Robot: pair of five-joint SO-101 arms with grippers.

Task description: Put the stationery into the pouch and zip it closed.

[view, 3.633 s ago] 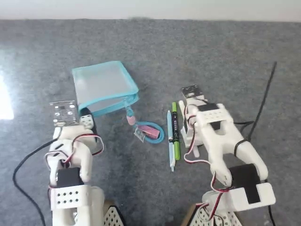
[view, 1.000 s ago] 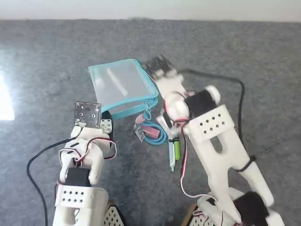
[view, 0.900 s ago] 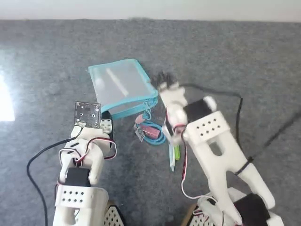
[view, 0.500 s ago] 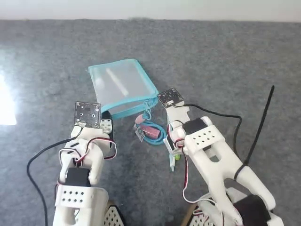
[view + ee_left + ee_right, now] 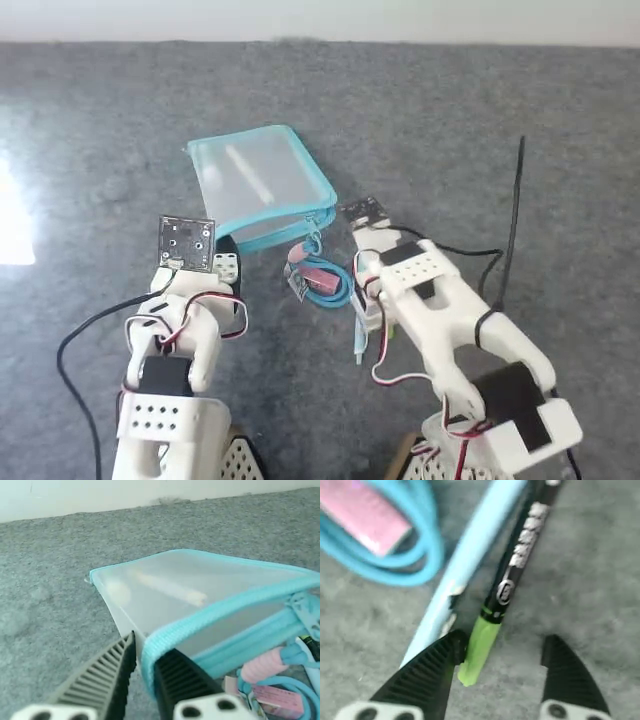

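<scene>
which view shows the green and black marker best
Right wrist view: the green-and-black marker is close, green end between the right gripper's open jaws. High view: mostly under the arm. Left wrist view: one tip at the edge.

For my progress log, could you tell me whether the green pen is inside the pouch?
Out: the green pen lies on the table beside the light-blue pen, not in the pouch.

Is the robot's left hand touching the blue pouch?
Touching. In the left wrist view, the left hand pinches the teal zipper edge of the pouch, and the edge lies right against the hand.
</scene>
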